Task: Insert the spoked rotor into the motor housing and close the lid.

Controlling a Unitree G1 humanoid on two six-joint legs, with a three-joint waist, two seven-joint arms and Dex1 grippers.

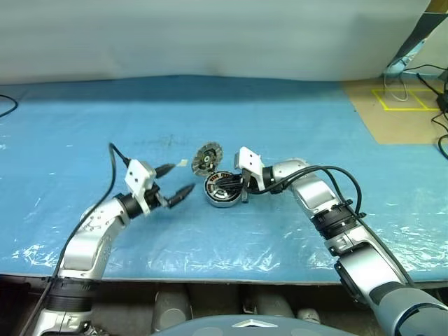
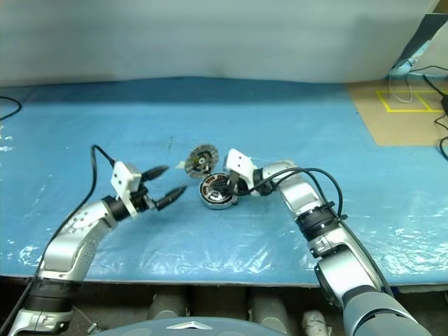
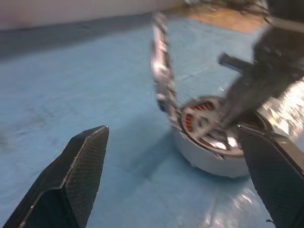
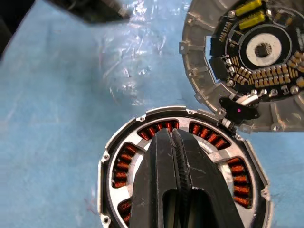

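Rotor (image 4: pixel 142 164) seated in housing (image 4: pixel 107 156); my right hand (image 4: pixel 175 142) pinched shut over hub, gripping nothing. Left hand (image 1: pixel 171 183) open nearby. Lid (image 1: pixel 207 158) propped upright behind: swing down square.

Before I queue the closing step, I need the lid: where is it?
In the head views the lid stands tilted on its edge at the far rim of the motor housing, mid-table on the blue sheet, between the left gripper and the right gripper.

One motor housing (image 1: pixel 222 190), one lid (image 1: pixel 207 159) and two grippers, left gripper (image 1: pixel 176 185) and right gripper (image 1: pixel 227 183), are showing on one blue table (image 1: pixel 294 119).
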